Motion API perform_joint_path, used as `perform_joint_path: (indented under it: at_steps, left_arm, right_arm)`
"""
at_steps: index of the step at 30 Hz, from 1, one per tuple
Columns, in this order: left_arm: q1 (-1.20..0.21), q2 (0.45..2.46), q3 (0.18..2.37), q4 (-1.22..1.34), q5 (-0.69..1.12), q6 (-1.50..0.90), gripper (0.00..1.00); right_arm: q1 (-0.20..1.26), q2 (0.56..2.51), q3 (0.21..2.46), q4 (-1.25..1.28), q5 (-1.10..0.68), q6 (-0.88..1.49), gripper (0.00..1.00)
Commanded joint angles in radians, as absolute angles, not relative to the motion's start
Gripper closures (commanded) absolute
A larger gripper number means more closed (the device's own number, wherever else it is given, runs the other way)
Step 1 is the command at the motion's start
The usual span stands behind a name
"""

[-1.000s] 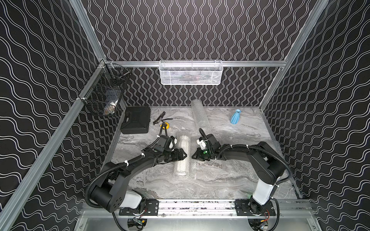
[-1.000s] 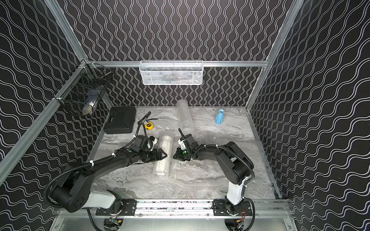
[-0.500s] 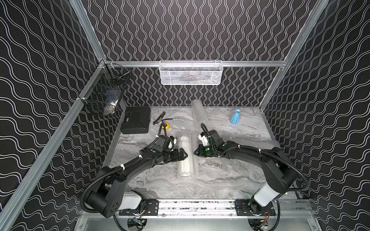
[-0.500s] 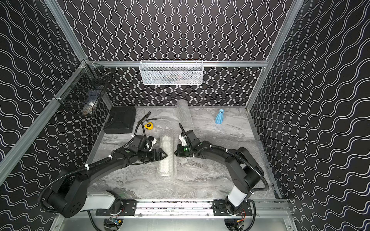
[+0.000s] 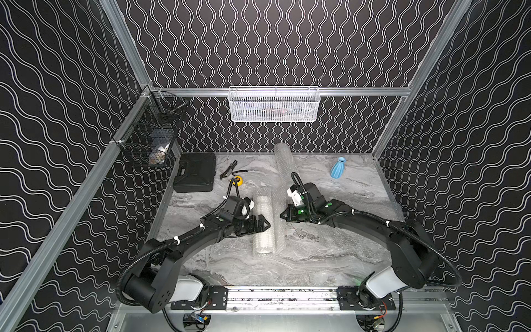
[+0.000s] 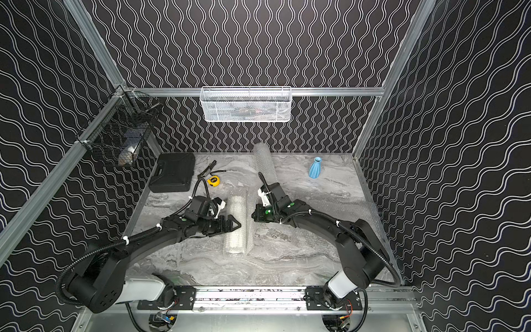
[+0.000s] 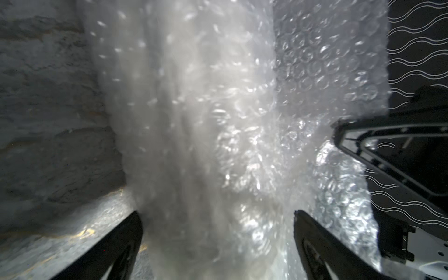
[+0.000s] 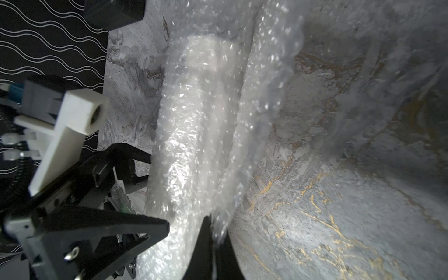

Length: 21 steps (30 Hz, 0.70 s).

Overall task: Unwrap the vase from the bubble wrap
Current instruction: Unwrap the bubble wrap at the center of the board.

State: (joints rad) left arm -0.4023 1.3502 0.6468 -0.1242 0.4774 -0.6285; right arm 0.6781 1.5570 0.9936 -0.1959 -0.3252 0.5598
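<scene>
Behind the bubble wrap [image 5: 263, 224], a white basket [image 5: 273, 89] holds indistinct items [image 5: 277, 110].

This is a robot test booth in a lab. Black walls [image 5: 273, 43] with wavy white lines and metal bars [image 5: 201, 91] box in a gray stone-look table [image 5: 287, 267]. Two black robot arms [image 5: 189, 240] sit on a metal rail [image 5: 281, 296] at 6 o'clock, and a white wire basket [image 5: 274, 105] hangs at 12 o'clock.

Both top views look steeply down from high over the whole table [image 5: 258, 273]; wrist views (close, blurred) share the bubble wrap [image 7: 206, 121].
</scene>
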Motion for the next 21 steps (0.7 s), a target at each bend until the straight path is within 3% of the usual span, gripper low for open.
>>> perform_joint_path:
  at_steps: [1, 21]
  left_arm:
    - [-0.402, 1.346, 0.647, -0.104, 0.491, -0.626, 0.02]
    - [-0.401, 1.343, 0.7, -0.177, 0.46, -0.581, 0.02]
  right_arm:
    - [0.678, 1.54, 1.011, -0.232, -0.286, 0.535, 1.0]
    - [0.678, 1.455, 1.036, -0.326, -0.232, 0.5, 1.0]
